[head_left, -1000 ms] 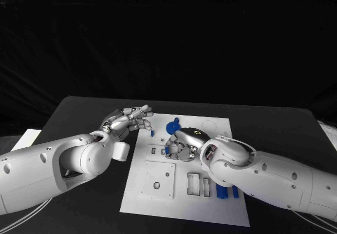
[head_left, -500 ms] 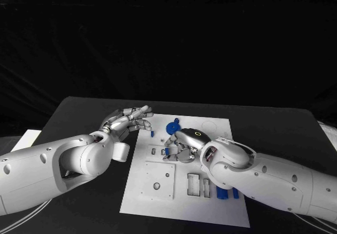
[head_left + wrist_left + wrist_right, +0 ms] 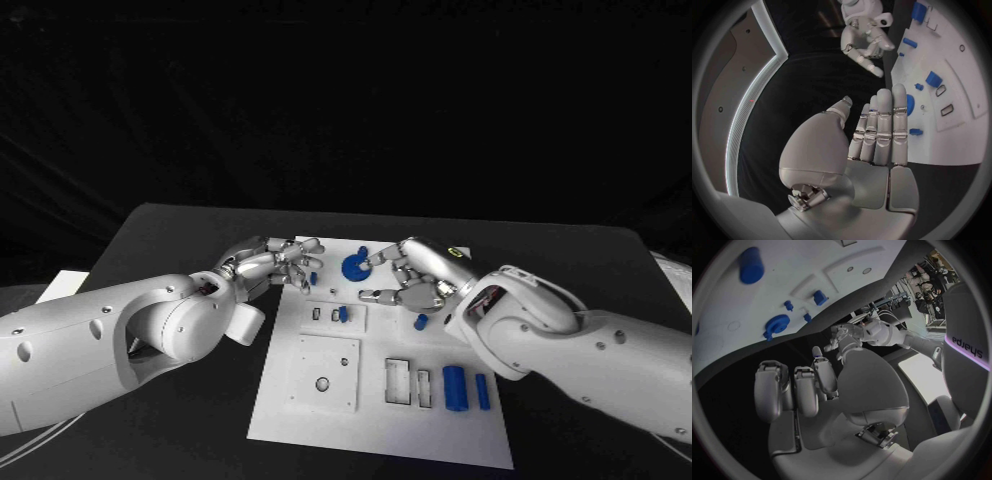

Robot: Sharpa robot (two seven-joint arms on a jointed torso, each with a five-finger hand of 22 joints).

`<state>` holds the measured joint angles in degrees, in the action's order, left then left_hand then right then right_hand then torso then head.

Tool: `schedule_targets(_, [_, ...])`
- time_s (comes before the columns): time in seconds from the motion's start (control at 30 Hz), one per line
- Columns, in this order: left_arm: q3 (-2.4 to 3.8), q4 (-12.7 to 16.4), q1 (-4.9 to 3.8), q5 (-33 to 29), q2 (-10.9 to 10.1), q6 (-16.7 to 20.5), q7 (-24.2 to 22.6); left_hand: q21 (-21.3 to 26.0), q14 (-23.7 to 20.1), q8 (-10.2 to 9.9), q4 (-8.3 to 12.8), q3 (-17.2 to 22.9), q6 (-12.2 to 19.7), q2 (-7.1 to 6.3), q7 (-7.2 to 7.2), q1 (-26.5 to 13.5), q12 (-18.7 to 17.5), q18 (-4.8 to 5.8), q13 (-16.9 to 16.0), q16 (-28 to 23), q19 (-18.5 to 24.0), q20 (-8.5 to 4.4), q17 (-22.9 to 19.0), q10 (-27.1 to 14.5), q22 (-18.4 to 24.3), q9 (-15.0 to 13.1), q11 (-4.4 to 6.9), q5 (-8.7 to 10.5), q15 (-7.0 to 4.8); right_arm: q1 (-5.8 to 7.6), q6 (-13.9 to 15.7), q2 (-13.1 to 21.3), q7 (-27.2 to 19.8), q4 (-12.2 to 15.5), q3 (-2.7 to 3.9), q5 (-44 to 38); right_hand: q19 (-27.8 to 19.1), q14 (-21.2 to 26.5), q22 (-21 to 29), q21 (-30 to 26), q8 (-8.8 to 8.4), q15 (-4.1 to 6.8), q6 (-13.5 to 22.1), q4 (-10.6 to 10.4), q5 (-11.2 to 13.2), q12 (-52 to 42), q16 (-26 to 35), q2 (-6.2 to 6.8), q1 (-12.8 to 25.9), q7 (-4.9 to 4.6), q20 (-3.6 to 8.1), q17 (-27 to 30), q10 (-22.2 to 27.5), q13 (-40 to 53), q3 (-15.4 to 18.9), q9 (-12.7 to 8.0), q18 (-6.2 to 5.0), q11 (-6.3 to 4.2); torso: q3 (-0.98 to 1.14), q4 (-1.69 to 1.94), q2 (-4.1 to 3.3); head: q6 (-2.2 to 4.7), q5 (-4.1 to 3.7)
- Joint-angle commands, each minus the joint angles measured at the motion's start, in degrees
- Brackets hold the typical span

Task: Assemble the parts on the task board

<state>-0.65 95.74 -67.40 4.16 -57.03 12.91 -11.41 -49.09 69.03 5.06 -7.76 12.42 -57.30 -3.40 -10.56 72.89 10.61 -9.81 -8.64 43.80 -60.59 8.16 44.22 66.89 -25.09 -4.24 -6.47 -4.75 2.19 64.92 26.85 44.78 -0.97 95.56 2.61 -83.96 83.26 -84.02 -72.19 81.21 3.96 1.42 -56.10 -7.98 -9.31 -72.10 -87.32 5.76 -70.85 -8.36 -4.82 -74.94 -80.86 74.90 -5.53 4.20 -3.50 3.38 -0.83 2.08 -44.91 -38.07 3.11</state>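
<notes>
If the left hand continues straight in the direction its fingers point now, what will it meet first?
Probably the round blue part near the far edge of the task board. The left hand points across the board toward it, with the right hand just beyond. Height above the board is unclear, so it might pass over.

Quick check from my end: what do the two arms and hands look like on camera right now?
Both arms are smooth, glossy white shells with small dark dots. The left hand and right hand are silver metal with segmented fingers. The right hand's back carries a dark patch with a small lit mark. No cables are visible at the hands.
</notes>
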Motion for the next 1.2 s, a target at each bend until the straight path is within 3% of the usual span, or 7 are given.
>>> schedule_targets(0.03, [0.04, -0.85, -0.23, 11.89, 0.56, -7.63, 11.90, -5.30, 6.59, 1.34, -0.91, 0.12, 0.85, 0.71, 0.26, -0.47, 4.21, -0.35, -2.74, 17.97, -3.18, -0.30, 15.81, -0.82, -4.26, -0.39, 0.13, 0.30, -0.45, 1.46, -0.98, 2.95, -7.48, 0.74, 0.19, 14.21, -0.56, -4.70, 0.64, -0.61, -0.15, -0.47, 0.24, 0.14, -0.65, 0.64, 0.55, -0.30, -1.00, -0.11, -0.05, -9.93, 0.72, 3.23, 0.34, -0.05, -0.27, 0.09, 0.31, -0.31, 0.96, 0.04, 0.19])
schedule_targets(0.17, [0.05, -2.20, -1.38, 18.42, 1.53, -8.66, 15.74, -25.12, 17.71, 6.66, -1.16, -0.64, 0.28, 0.96, 2.02, -0.02, 20.98, 4.24, -14.15, 41.31, -17.37, -1.64, 39.44, -0.74, -33.44, -2.25, 2.02, 0.31, -2.33, 3.33, -2.36, 6.89, -7.63, 1.07, 0.30, 19.34, -0.59, -4.64, 0.71, -0.68, -0.06, -0.46, 0.12, 0.20, -1.10, 0.65, 0.72, -0.61, -1.31, -0.08, -0.05, -9.70, 0.73, 3.20, 0.41, -0.02, -0.28, 0.07, 0.50, -0.45, 1.63, -0.11, 0.17])
schedule_targets(0.23, [0.05, -2.87, -2.30, 22.77, 2.26, -7.25, 18.12, -30.42, 20.97, 10.86, -1.80, -1.18, -2.68, 1.31, 3.90, -0.59, 35.86, 5.67, -26.70, 46.20, -21.42, -3.03, 45.78, 3.69, -42.89, -4.09, 4.22, 0.30, -3.48, 4.14, -3.05, 8.78, -7.35, 0.94, 0.33, 21.07, -0.57, -4.64, 0.70, -0.69, -0.01, -0.44, 0.03, 0.20, -1.30, 0.61, 0.73, -0.77, -1.42, -0.06, -0.04, -9.71, 0.70, 3.21, 0.45, 0.01, -0.28, 0.05, 0.59, -0.46, 1.88, -0.13, 0.17])
schedule_targets(0.33, [0.05, -3.80, -3.63, 29.64, 3.43, -6.82, 22.94, -32.43, 20.97, 16.43, -4.30, -3.27, -3.75, 0.21, 6.14, -3.38, 60.51, 6.34, -54.03, 46.20, -23.19, -5.18, 45.78, 11.92, -46.33, -7.29, 6.37, 0.21, -5.33, 4.83, -3.48, 11.25, -7.00, 0.76, 0.35, 22.63, -0.57, -4.65, 0.73, -0.73, 0.04, -0.41, -0.08, 0.20, -1.72, 0.64, 0.75, -1.01, -1.58, -0.02, -0.02, -9.71, 0.68, 3.17, 0.52, 0.03, -0.28, 0.00, 0.78, -0.38, 2.18, -0.30, 0.19])
schedule_targets(0.47, [0.05, -4.97, -5.47, 37.85, 4.84, -9.69, 31.38, -33.02, 20.97, 24.11, -8.26, -10.05, -0.72, -0.96, 7.65, -8.48, 68.57, 6.58, -63.58, 46.20, -24.06, -6.44, 45.78, 13.34, -47.73, -13.13, 7.51, -0.30, -6.92, 5.20, -3.70, 13.23, -6.67, 0.25, 0.36, 23.67, -0.55, -4.65, 0.70, -0.72, 0.05, -0.40, -0.10, 0.21, -1.88, 0.64, 0.75, -1.06, -1.64, -0.01, -0.01, -9.71, 0.67, 3.17, 0.55, 0.04, -0.28, -0.01, 1.19, -0.61, 2.51, -0.55, 0.62])
schedule_targets(0.77, [-0.01, -7.38, -7.19, 48.89, 9.35, -17.05, 44.25, -33.95, 20.97, 31.05, -8.97, -16.38, 0.90, 0.30, 8.45, -11.72, 70.44, 7.00, -66.89, 46.20, -24.88, -7.15, 45.78, 14.85, -50.05, -19.71, 8.33, 1.86, -7.44, 5.40, -3.80, 14.52, -5.86, -1.04, 0.36, 24.24, -0.58, -4.65, 0.84, -0.81, 0.10, -0.36, -0.25, 0.15, -2.38, 0.81, 0.80, -1.25, -1.69, 0.03, 0.03, -9.67, 0.73, 3.04, 0.71, 0.07, -0.30, -0.05, 1.60, -0.52, 3.00, -1.31, 0.85])
schedule_targets(1.2, [-0.77, -12.67, -9.50, 53.31, 16.73, -24.85, 48.62, -33.54, 20.97, 32.66, -8.91, -17.70, 3.22, 1.75, 8.27, -10.61, 70.02, 6.91, -66.59, 46.20, -24.64, -7.12, 45.78, 14.32, -49.55, -22.48, 8.16, 1.84, -7.35, 5.54, -3.97, 14.80, -5.06, -2.04, 0.34, 24.23, -0.57, -5.41, 1.07, -1.01, 0.03, -0.28, -0.28, 0.30, -5.58, 1.05, -1.11, -1.47, -2.43, 0.08, 0.13, -12.58, 0.79, 2.81, 1.23, 0.07, -0.33, -0.13, 1.58, -0.51, 2.98, -2.03, 1.65])
